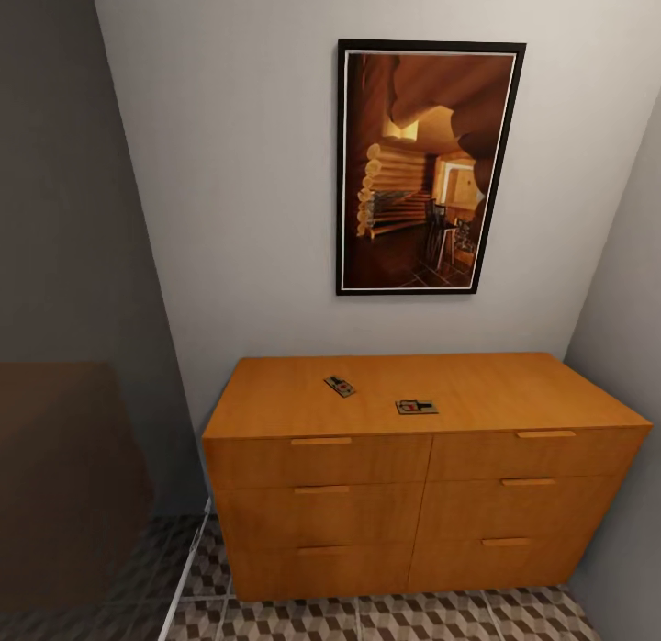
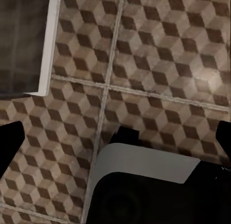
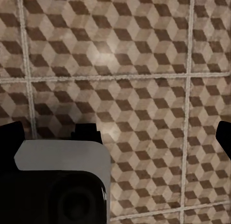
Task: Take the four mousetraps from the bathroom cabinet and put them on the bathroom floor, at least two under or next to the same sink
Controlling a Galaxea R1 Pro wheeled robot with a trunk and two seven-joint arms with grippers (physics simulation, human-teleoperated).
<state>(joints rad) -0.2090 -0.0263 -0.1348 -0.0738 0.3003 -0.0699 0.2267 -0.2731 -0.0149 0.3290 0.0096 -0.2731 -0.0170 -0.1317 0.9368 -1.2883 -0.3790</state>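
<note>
Grippers: left gripper (image 2: 115,139) & right gripper (image 3: 115,135) both w/ fingers spread wide, nothing held, cube-pattern bathroom floor (image 3: 144,55) beneath each. Cabinet (image 1: 422,480) ahead, two mousetraps on top: one (image 1: 340,386) left, other (image 1: 416,407) just beside.

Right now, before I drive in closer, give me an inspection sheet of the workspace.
Surface: cabinet top, flat, orange-brown wood.
Job's things: two mousetraps on the top, left mousetrap angled, right mousetrap nearer the front edge; other traps not seen. All drawers closed.
Clutter: nothing seen.
Grippers: left pincer and right pincer both open, empty, over the bathroom floor.
Cables: nothing seen.
Surroundings: framed picture on the wall above; cube-pattern tiles.
</note>
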